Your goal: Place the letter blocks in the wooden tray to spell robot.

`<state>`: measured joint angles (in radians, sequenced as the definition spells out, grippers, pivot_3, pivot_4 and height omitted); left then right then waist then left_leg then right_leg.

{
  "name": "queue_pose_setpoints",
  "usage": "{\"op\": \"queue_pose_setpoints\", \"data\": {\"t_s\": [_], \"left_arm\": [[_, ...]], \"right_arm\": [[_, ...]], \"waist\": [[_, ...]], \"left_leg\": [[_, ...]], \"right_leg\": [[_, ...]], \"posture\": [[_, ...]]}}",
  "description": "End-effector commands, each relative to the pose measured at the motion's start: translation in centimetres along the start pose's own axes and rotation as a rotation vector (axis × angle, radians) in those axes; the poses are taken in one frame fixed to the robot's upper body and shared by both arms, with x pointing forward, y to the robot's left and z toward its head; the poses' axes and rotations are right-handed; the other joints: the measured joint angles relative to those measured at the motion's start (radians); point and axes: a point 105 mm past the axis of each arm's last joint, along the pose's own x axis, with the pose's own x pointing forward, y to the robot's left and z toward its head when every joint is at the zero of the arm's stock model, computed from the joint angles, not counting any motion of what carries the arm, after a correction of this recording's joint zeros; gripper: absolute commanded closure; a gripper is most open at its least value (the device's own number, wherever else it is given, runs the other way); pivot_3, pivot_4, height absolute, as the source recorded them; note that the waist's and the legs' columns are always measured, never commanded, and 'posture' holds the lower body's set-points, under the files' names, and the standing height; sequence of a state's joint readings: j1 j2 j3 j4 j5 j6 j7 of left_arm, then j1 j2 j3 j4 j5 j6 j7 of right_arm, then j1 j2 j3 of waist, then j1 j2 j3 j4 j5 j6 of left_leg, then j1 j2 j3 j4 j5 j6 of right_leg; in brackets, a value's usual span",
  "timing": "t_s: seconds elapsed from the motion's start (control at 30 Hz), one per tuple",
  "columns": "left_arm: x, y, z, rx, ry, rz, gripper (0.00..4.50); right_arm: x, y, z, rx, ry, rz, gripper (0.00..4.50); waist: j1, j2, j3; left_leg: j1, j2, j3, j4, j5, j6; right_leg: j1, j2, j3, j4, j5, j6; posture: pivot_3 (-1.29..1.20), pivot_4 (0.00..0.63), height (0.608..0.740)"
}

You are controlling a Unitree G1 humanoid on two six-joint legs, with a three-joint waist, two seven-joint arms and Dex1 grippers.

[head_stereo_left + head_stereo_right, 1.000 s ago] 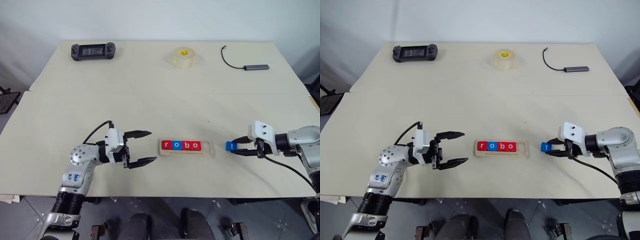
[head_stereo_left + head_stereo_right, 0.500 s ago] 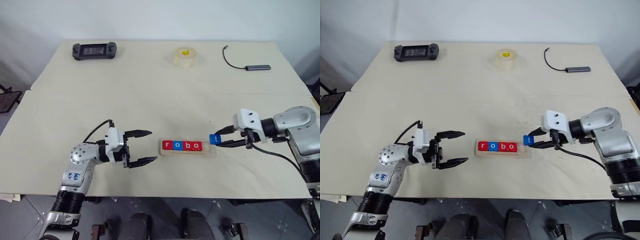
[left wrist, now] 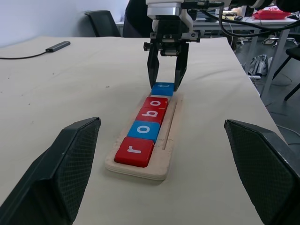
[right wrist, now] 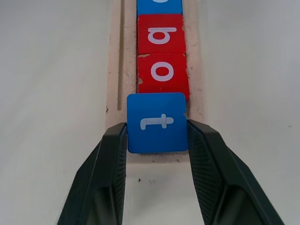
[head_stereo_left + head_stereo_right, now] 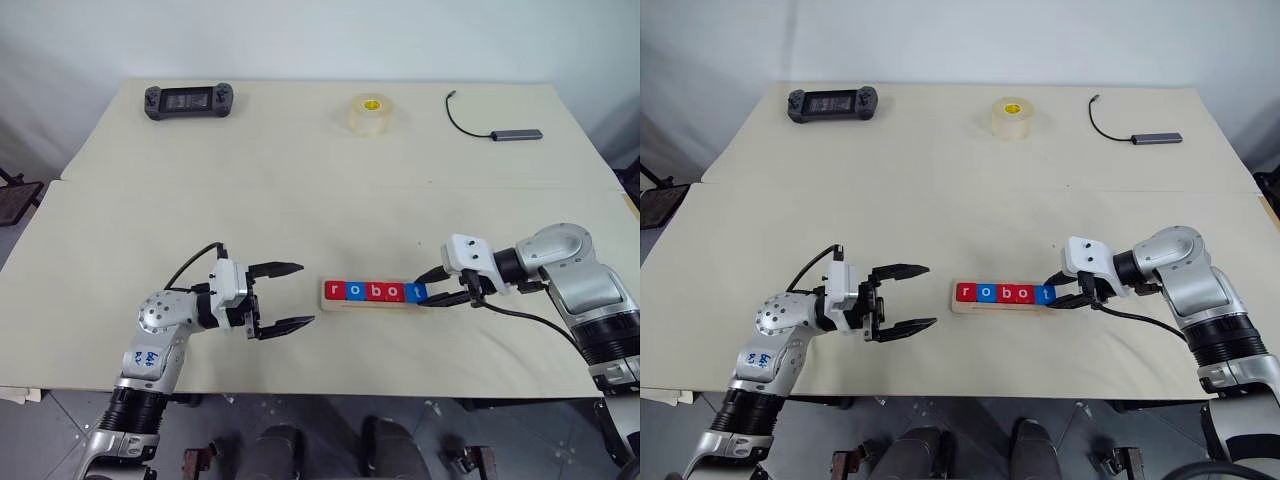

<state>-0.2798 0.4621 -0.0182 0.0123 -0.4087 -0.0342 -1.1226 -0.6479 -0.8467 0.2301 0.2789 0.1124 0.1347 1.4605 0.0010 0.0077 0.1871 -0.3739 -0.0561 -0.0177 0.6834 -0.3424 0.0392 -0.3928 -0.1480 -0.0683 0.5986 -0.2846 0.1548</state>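
The wooden tray point(image 5: 375, 304) lies near the table's front edge. It holds four letter blocks in a row: red r point(image 5: 334, 291), blue o point(image 5: 353, 291), red b point(image 5: 373, 291) and red o point(image 5: 393, 291). The blue t is held just above the tray's right end, by the red o. My right gripper point(image 5: 422, 291) reaches in from the right, shut on the t, one finger against each side of it. My left gripper point(image 5: 306, 293) stands open just left of the tray, pointing at it, with nothing between its fingers point(image 3: 70, 173).
At the table's far edge lie a black game controller point(image 5: 187, 101), a roll of clear tape point(image 5: 369, 113) and a grey adapter with a black cable point(image 5: 515, 133). A seam point(image 5: 300, 186) runs across the table's middle.
My right gripper has carried the blue t leftward from beside the tray and brought it over the tray's right end. The left gripper has stayed still.
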Motion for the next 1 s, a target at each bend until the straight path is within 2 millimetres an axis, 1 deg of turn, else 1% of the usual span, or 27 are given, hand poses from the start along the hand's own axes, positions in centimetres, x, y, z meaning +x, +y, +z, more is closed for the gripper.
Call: {"op": "queue_pose_setpoints", "data": {"t_s": [0.03, 0.17, 0.3, 0.37, 0.53, 0.57, 0.67, 0.73, 0.8, 0.87, 0.93, 1.0], "left_arm": [[-0.1, 0.0, 0.9, 0.034, -0.018, 0.002, 0.0], [0.0, 0.0, 0.9, 0.033, -0.02, 0.0, 0.0], [0.0, 0.1, 0.9, 0.033, -0.021, -0.001, 0.0], [0.0, 0.1, 0.9, 0.032, -0.02, -0.001, 0.0], [-0.3, 0.1, 0.7, 0.031, -0.01, 0.018, 0.0], [-0.6, 0.2, 0.6, 0.029, 0.0, 0.028, 0.0], [-1.7, 0.2, 0.2, 0.017, 0.028, 0.055, 0.0], [-2.5, 0.4, 0.2, 0.002, 0.039, 0.091, 0.0], [-3.2, 0.6, -0.1, -0.007, 0.071, 0.124, 0.0], [-3.8, 0.7, -0.2, -0.008, 0.098, 0.132, 0.0], [-4.3, 0.9, -0.3, 0.0, 0.12, 0.131, 0.0], [-4.6, 1.5, -0.3, 0.013, 0.14, 0.143, 0.0]], "right_arm": [[-0.2, -0.5, 0.4, -0.012, -0.012, -0.043, 1.33], [-0.8, -1.0, 1.0, -0.012, -0.041, -0.085, 0.04], [-1.8, -0.8, 0.8, -0.016, -0.035, -0.116, 0.02], [-2.5, -0.8, 0.6, -0.002, -0.033, -0.143, 0.02], [-4.1, 0.0, 0.6, 0.039, -0.111, -0.239, 0.02], [-4.4, 0.5, 0.4, 0.073, -0.129, -0.249, 0.02], [-5.4, 1.8, 1.2, 0.145, -0.303, -0.315, 0.02], [-5.3, 3.6, 1.1, 0.116, -0.344, -0.314, 0.02], [-5.0, 5.2, 0.6, 0.094, -0.37, -0.315, 0.02], [-5.0, 6.1, 0.2, 0.096, -0.402, -0.314, 0.02], [-5.1, 6.9, -0.6, 0.133, -0.403, -0.292, 0.02], [-5.6, 7.4, -2.0, 0.161, -0.379, -0.312, 0.02]], "waist": [[0.0, 0.0, 0.0], [0.0, 0.0, 0.0], [0.002, 0.0, 0.0], [0.003, 0.0, 0.0], [0.003, 0.0, 0.0], [0.003, 0.0, 0.0], [0.009, 0.0, 0.0], [0.014, 0.0, 0.0], [0.02, 0.0, 0.0], [0.022, 0.0, 0.0], [0.023, 0.0, 0.0], [0.025, 0.0, 0.0]], "left_leg": [[0.0, 0.0, 0.0, 0.0, 0.0, 0.0], [0.0, 0.0, 0.0, 0.0, 0.0, 0.0], [0.0, 0.0, 0.0, 0.0, 0.0, 0.0], [0.0, 0.0, 0.0, 0.0, 0.0, 0.0], [0.0, 0.0, 0.0, 0.0, 0.0, 0.0], [0.0, 0.0, 0.0, 0.0, 0.0, 0.0], [0.0, 0.0, 0.0, 0.0, 0.0, 0.0], [0.0, 0.0, 0.0, 0.0, 0.0, 0.0], [0.0, 0.001, 0.0, 0.0, 0.0, 0.0], [0.001, 0.0, 0.001, 0.0, 0.0, 0.0], [0.002, 0.0, 0.001, 0.0, 0.0, 0.0], [0.002, 0.0, 0.001, 0.0, 0.0, 0.0]], "right_leg": [[0.0, 0.0, 0.0, 0.0, 0.0, 0.0], [0.0, 0.0, 0.0, 0.0, 0.0, 0.0], [0.0, 0.0, 0.0, 0.0, 0.0, 0.0], [0.0, 0.0, 0.0, 0.0, 0.0, 0.0], [0.0, 0.0, 0.0, 0.0, 0.0, 0.0], [0.0, 0.0, 0.0, 0.0, 0.0, 0.0], [0.0, 0.0, 0.0, 0.0, 0.0, 0.0], [0.0, 0.0, 0.0, 0.0, 0.0, 0.0], [0.001, 0.001, 0.0, 0.0, 0.0, 0.0], [0.001, 0.0, 0.001, 0.0, 0.0, 0.0], [0.001, 0.0, 0.002, 0.001, 0.0, 0.0], [0.001, 0.0, 0.002, 0.002, 0.0, 0.0]], "posture": [[0.0, 0.15, 0.74], [0.0, 0.15, 0.74], [0.0, 0.15, 0.74], [0.0, 0.15, 0.74], [0.0, 0.15, 0.74], [0.0, 0.15, 0.74], [0.0, 0.15, 0.74], [0.0, 0.15, 0.74], [0.0, 0.15, 0.74], [0.0, 0.15, 0.74], [0.0, 0.15, 0.74], [0.0, 0.15, 0.74]]}}
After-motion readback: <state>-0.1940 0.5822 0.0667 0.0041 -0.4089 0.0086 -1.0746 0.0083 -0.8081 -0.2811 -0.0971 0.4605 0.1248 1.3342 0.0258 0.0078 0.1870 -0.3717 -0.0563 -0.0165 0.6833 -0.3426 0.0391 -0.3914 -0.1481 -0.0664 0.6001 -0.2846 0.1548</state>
